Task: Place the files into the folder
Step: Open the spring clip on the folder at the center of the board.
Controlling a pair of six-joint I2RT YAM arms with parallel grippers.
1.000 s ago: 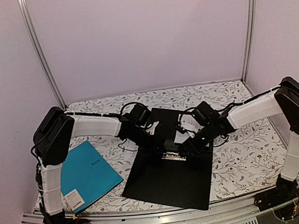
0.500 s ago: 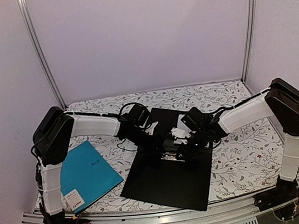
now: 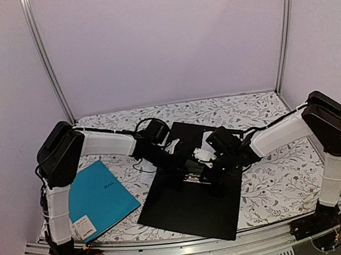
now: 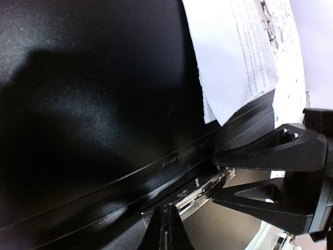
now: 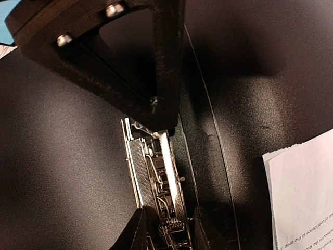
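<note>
Two arms meet over the spine of the black folder [image 3: 192, 207], which lies open on the flowered table [image 3: 275, 182], with a teal folder [image 3: 101, 199] well to its left. From above, the arms hide most of what matters. The left wrist camera shows the files [image 4: 234, 52] lying on the folder's inner face near the spine, and the left gripper [image 4: 166, 229] pressed closed, nothing visible between its tips. The right wrist camera shows the silver clip [image 5: 156, 177] close up. The right gripper [image 5: 170, 232] straddles its end, one finger on each side; whether it is pinching the clip I cannot tell.
</note>
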